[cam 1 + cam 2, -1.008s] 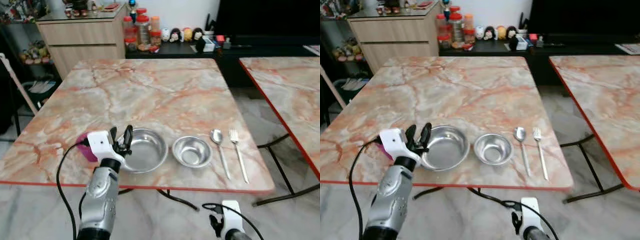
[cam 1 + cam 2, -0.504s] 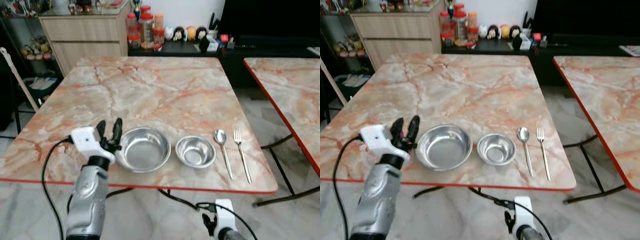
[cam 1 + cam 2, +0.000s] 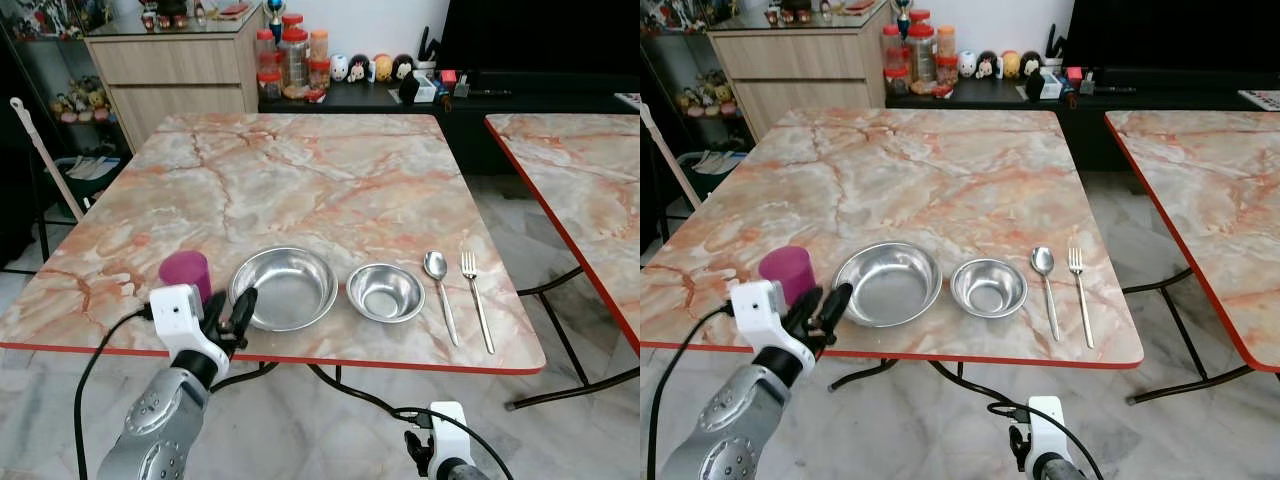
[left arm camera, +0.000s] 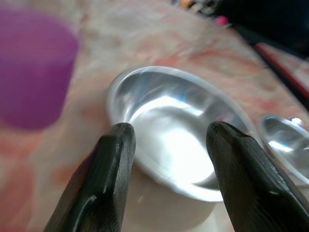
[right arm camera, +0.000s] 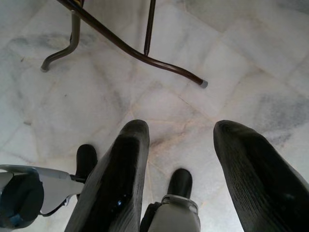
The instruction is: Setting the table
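Judging by the counter (image 3: 330, 180), you are nearly done: cup (image 3: 186, 270), big bowl (image 3: 284, 288), small bowl (image 3: 385, 292), spoon (image 3: 438, 290) and fork (image 3: 474, 295) sit in a row along its near edge, left pincer (image 3: 228, 315) open and empty just off that edge, right pincer (image 5: 183, 169) open above the floor.

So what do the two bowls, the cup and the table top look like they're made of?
Big bowl and small bowl: polished metal, probably stainless steel, going by the mirror-like glare. Cup: opaque matte purple with no shine, likely plastic. Table top: pink-orange veined marble pattern with a red edge; whether it is real stone or a printed laminate can't be told.
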Tool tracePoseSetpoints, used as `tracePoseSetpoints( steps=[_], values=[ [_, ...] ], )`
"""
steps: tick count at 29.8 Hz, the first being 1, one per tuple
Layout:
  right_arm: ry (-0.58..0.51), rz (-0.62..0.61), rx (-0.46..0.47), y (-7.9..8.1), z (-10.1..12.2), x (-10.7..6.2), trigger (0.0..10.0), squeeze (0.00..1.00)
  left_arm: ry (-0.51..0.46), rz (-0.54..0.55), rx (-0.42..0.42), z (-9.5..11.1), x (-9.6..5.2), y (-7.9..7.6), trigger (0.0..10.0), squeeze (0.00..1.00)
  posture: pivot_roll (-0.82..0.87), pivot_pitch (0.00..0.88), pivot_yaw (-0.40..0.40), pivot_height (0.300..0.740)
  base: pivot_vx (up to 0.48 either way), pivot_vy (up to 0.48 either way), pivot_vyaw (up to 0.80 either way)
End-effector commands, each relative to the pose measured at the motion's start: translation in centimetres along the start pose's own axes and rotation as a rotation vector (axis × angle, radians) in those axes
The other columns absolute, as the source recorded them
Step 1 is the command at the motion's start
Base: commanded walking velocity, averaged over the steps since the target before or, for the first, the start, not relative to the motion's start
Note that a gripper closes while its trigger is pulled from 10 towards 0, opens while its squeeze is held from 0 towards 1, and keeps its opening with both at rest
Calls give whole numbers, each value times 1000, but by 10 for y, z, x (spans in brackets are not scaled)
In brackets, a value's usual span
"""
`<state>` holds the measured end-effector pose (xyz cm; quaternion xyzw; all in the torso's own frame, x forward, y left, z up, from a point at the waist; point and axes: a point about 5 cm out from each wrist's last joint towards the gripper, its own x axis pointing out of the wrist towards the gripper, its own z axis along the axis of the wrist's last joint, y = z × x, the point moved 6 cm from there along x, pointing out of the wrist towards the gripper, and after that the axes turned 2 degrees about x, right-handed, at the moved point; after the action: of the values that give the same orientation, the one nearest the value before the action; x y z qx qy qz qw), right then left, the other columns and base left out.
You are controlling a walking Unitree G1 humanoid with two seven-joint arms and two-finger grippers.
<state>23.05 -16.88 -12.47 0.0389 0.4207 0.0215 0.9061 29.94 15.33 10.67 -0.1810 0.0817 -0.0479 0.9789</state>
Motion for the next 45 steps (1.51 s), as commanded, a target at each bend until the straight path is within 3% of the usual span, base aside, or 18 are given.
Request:
tracePoseSetpoints(
  steps=[1, 6, 7, 8, 17, 27, 45],
  values=[
    [13, 2, 1, 2, -3, 0, 10000, 0, 24, 70, -82, -2, 0, 11, 10000, 0, 168, 43, 25, 740, 0, 0, 0],
    [19, 9, -3, 4, -4, 0, 10000, 0, 39, 144, -159, -1, 3, 23, 10000, 0, 168, 36, 30, 740, 0, 0, 0],
    [19, 10, -5, 5, -4, 0, 10000, 0, 15, 164, -245, 4, 6, 26, 10000, 0, 163, 30, 32, 740, 0, 0, 0],
    [23, 10, -6, 5, -4, 0, 10000, 0, 9, 176, -269, 7, 8, 28, 10000, 0, 160, 27, 33, 740, 0, 0, 0],
    [45, 17, -8, 8, -9, 0, 10000, 0, 69, 206, -324, 7, 19, 34, 10000, 0, 151, 13, 43, 740, 0, 0, 0],
    [58, 22, 1, 11, -16, -1, 10000, 0, 170, 197, -249, -2, 17, 33, 10000, 0, 142, 10, 69, 740, 0, 0, 0],
    [51, 0, 36, 6, -19, -3, 10000, 0, 255, 141, -253, -17, 22, 17, 10000, 0, 116, 42, 74, 740, 0, 0, 0]
  ],
)
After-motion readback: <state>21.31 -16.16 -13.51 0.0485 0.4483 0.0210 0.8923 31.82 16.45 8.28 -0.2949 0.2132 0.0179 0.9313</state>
